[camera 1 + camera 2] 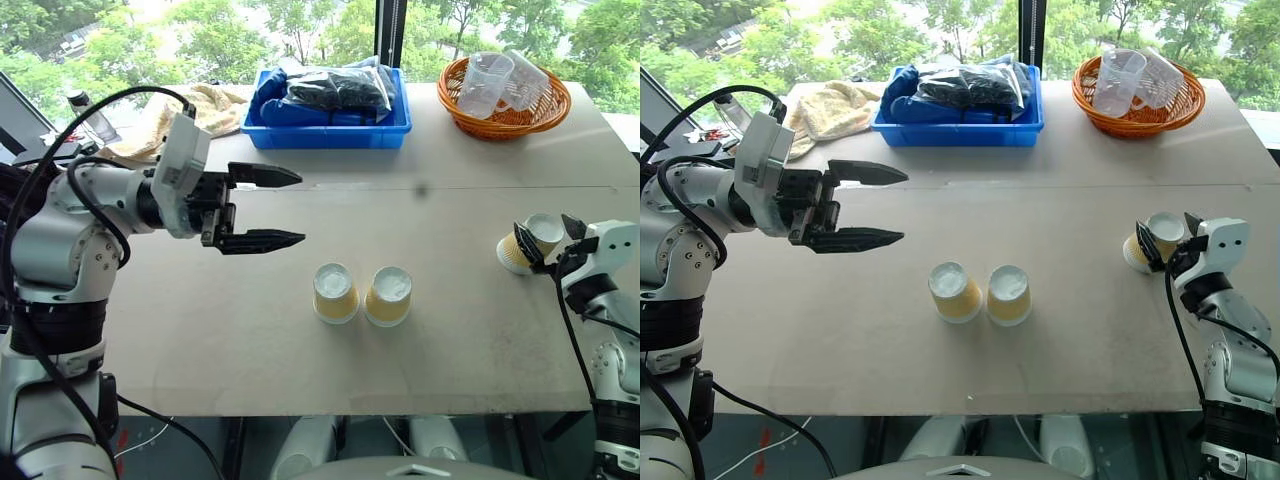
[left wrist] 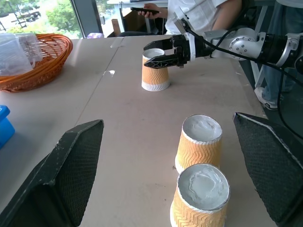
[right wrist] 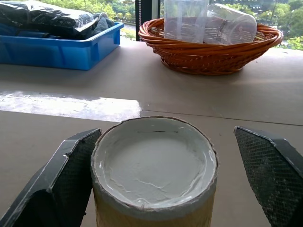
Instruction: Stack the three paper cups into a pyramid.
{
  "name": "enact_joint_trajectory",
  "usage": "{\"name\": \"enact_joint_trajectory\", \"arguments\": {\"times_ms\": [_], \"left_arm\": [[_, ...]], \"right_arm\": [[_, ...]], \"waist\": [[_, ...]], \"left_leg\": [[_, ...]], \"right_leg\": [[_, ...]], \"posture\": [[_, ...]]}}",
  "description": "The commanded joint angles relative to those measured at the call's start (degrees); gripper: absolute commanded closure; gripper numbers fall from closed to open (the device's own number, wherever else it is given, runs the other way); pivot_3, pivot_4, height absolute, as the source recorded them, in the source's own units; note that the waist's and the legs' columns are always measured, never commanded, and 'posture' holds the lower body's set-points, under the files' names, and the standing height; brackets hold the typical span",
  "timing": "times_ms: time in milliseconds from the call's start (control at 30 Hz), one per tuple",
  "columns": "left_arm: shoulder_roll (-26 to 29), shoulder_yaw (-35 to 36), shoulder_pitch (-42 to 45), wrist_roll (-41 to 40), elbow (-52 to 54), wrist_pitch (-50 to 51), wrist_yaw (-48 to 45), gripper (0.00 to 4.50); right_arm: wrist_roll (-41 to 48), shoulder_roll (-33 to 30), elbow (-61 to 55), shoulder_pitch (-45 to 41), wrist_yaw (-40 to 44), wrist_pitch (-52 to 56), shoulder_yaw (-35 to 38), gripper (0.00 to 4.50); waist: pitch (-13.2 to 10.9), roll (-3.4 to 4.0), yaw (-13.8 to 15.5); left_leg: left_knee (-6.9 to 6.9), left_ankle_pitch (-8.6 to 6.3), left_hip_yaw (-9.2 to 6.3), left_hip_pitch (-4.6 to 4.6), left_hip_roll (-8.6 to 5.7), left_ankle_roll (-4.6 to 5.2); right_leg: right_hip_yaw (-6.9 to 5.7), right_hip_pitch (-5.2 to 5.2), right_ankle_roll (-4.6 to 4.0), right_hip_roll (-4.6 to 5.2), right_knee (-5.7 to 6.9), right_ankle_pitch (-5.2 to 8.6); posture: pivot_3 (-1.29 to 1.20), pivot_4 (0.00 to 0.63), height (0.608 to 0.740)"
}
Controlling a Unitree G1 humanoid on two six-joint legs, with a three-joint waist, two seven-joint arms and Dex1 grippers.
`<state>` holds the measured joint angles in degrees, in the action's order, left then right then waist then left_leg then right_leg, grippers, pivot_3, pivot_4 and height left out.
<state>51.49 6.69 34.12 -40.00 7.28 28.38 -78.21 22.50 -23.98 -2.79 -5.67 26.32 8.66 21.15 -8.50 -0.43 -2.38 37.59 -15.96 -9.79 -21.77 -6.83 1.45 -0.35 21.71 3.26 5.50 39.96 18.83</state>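
- Two small tapered paper cups with tan-yellow ribbed sides stand upside down, white bases up, side by side and just about touching near the middle of the pale beige surface [image 1: 200, 330]: the left cup [image 1: 335, 292] and the right cup [image 1: 388, 295].
- The third tan ribbed paper cup [image 1: 530, 243] stands upside down, well apart from the pair, near the surface's right edge.
- My right gripper [image 1: 545, 240] sits with its two black fingers spread wide on either side of this third cup; in the right wrist view there is a gap between the cup and the right finger, so it holds nothing.
- My left gripper [image 1: 268, 207] hovers above the surface, to the left of the pair and pointing rightward, fully open and empty.
- At the far edge stand a blue plastic tray [image 1: 325, 133] with dark bagged items and an orange wicker basket [image 1: 505, 118] holding clear plastic measuring cups [image 1: 487, 82].
- A beige cloth [image 1: 205, 105] lies left of the tray.
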Motion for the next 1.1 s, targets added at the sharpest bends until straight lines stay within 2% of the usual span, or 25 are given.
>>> {"name": "enact_joint_trajectory", "arguments": {"times_ms": [33,133,167,200,433,567,667,900,1100], "left_arm": [[0.0,2.8,0.5,-0.4,0.4,-0.4,1.8,0.0],[0.1,2.4,0.3,0.3,-0.2,-1.1,2.0,0.0],[0.1,2.3,0.3,0.3,-0.2,-1.2,1.9,0.0],[0.1,2.4,0.2,0.3,-0.3,-1.2,1.9,0.0],[0.4,2.5,0.1,0.6,-1.1,-1.7,1.6,0.0],[1.7,3.0,-1.5,2.0,-2.8,-2.8,0.9,0.0],[2.0,3.4,-2.4,2.5,-3.5,-3.3,0.5,0.0],[3.4,4.3,-5.4,2.2,-2.5,-2.3,-0.7,0.0],[4.8,5.9,-8.2,0.6,0.0,-0.8,-1.0,0.0]], "right_arm": [[1.8,0.2,-1.4,-0.8,-0.4,0.3,0.9,0.09],[2.4,0.4,-2.0,-0.7,-0.3,0.7,0.7,1.38],[2.5,0.4,-2.3,-0.5,-0.1,0.7,0.5,1.96],[2.8,0.4,-2.8,-0.4,0.1,0.9,0.4,2.26],[3.8,-0.2,-7.0,-0.9,2.2,1.6,-1.5,2.27],[10.5,-2.0,-19.9,-6.7,7.3,11.3,-11.3,2.27],[15.8,-2.7,-25.4,-12.3,9.6,18.5,-17.0,2.27],[21.7,-2.4,-25.8,-24.4,13.1,29.5,-25.7,2.27],[25.7,-3.9,-26.0,-26.1,17.1,34.4,-27.0,2.27]], "waist": [[0.0,0.0,0.0],[0.0,0.0,0.0],[0.0,0.0,0.0],[0.0,0.0,0.0],[0.0,0.01,0.0],[0.0,0.04,-0.5],[0.0,0.05,-1.1],[0.0,-0.04,0.0],[0.0,-0.05,0.0]], "left_leg": [[0.0,0.0,0.0,0.0,0.0,0.0],[0.0,0.0,0.0,0.0,0.0,0.0],[0.0,0.0,0.0,0.0,0.0,0.0],[0.0,0.0,0.0,0.0,0.0,0.0],[0.0,0.0,0.0,0.0,0.0,0.0],[0.01,0.0,0.01,0.02,0.0,0.0],[-0.01,0.0,-0.03,0.01,0.01,0.0],[0.11,-0.01,-0.12,-0.13,0.0,0.01],[0.09,-0.01,-0.17,-0.16,0.0,0.01]], "right_leg": [[0.0,0.0,0.0,0.0,0.0,0.0],[0.0,0.0,0.0,0.0,0.0,0.0],[0.0,0.0,0.0,0.0,0.0,0.0],[0.0,0.0,0.0,0.0,0.0,0.0],[0.0,0.0,0.0,0.0,0.01,0.0],[0.07,0.02,0.0,-0.02,0.04,0.0],[0.1,0.06,0.0,-0.03,0.05,0.0],[-0.01,0.07,0.0,-0.01,-0.12,0.0],[-0.05,0.08,0.0,0.01,-0.11,0.0]], "posture": [[0.0,0.15,0.74],[0.0,0.15,0.74],[0.0,0.15,0.74],[0.0,0.15,0.74],[0.0,0.15,0.74],[0.0,0.15,0.74],[0.0,0.15,0.74],[0.0,0.15,0.74],[0.0,0.15,0.74]]}}
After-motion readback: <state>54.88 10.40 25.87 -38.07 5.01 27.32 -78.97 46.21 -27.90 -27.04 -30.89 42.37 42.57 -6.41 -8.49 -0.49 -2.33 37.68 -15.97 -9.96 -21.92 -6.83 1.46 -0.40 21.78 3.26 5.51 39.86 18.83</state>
